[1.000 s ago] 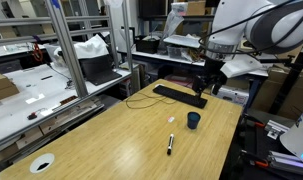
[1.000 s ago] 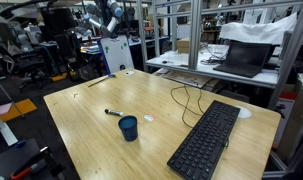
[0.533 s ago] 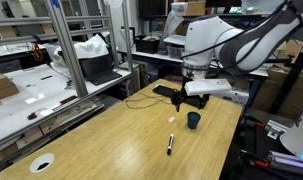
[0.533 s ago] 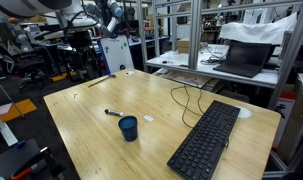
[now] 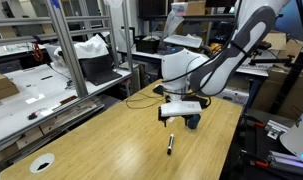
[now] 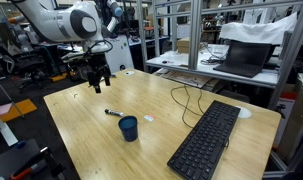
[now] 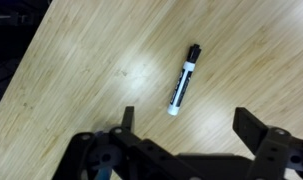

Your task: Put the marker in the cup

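The marker [image 7: 183, 79], a white stick with a black cap, lies flat on the wooden table. It also shows in both exterior views [image 5: 170, 144] [image 6: 114, 112]. The dark blue cup [image 6: 128, 127] stands upright close beside it, and is partly hidden behind the arm in an exterior view [image 5: 194, 121]. My gripper [image 7: 189, 125] is open and empty, hanging above the table with the marker just ahead of its fingertips [image 7: 127, 118]. It also shows in both exterior views [image 5: 167, 114] [image 6: 96, 80].
A black keyboard [image 6: 206, 140] lies near one table edge, with a dark cable [image 6: 181, 96] beside it. A tiny white object [image 6: 151, 119] lies near the cup. A white disc [image 5: 41, 162] sits at a far corner. Racks and a laptop surround the table.
The arm has swung towards the middle of the table and lower. The gripper now hangs above the marker. Marker and cup have not moved.
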